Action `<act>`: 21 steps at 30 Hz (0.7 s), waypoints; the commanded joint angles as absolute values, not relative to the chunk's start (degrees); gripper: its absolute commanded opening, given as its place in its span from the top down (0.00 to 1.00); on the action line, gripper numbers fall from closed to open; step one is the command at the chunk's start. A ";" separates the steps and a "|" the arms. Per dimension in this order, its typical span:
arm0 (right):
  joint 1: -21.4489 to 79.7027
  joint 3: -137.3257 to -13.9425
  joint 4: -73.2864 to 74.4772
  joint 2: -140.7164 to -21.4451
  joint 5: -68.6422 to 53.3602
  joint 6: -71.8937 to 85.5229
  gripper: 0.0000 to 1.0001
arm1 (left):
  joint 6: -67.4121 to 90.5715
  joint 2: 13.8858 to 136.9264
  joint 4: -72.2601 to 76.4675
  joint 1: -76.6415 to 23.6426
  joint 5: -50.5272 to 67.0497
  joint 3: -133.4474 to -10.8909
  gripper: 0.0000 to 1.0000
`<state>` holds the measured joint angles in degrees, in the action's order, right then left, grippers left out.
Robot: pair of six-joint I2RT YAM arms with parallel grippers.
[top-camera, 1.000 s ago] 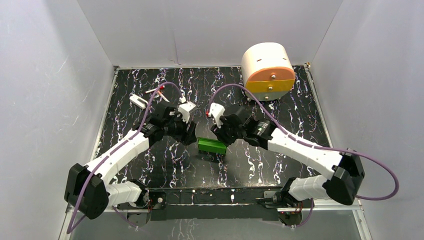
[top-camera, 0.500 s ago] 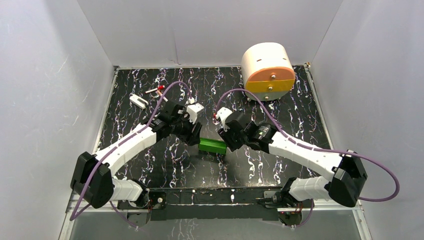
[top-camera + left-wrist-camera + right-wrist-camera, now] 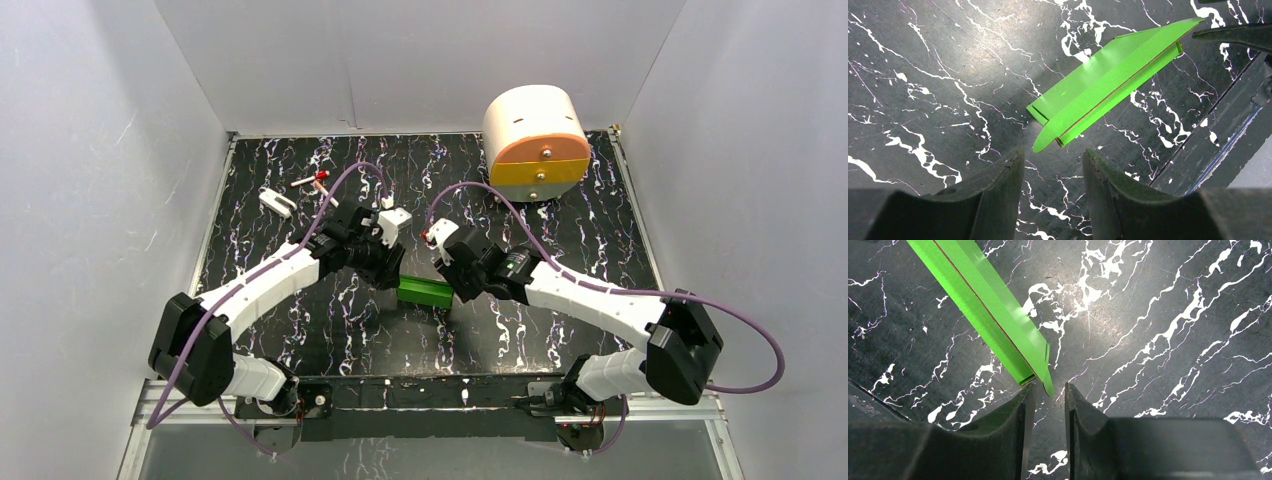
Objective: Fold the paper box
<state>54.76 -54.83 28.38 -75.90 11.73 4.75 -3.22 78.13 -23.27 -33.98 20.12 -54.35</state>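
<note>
Left hand (image 3: 1053, 151) is released, its fingers apart just short of one end tab of the paper box (image 3: 1098, 90). Right hand (image 3: 1049, 386) is also released, with a narrow gap at the opposite tab. The box sits near the middle of the bench (image 3: 923, 75).

The white-shelled left arm (image 3: 255, 290) and the white-shelled right arm (image 3: 590, 295) both reach inward from their bases. Their black elbows are splayed wide to their own sides, and their wrists are angled down so that the two tools nearly face each other. The black two-finger left gripper (image 3: 1053, 159) has its jaws parted by a clear gap. The black two-finger right gripper (image 3: 1049, 390) shows a narrower gap (the fingers do not meet).
</note>
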 commanded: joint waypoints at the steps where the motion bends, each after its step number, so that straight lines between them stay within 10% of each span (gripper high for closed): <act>1: 54.86 -55.27 25.88 -76.31 11.71 5.09 0.66 | -3.43 78.41 -24.70 -34.28 21.33 -57.07 0.57; 21: 54.82 -56.59 25.84 -77.65 10.35 4.92 0.91 | -2.83 80.94 -25.07 -34.28 22.78 -58.42 0.74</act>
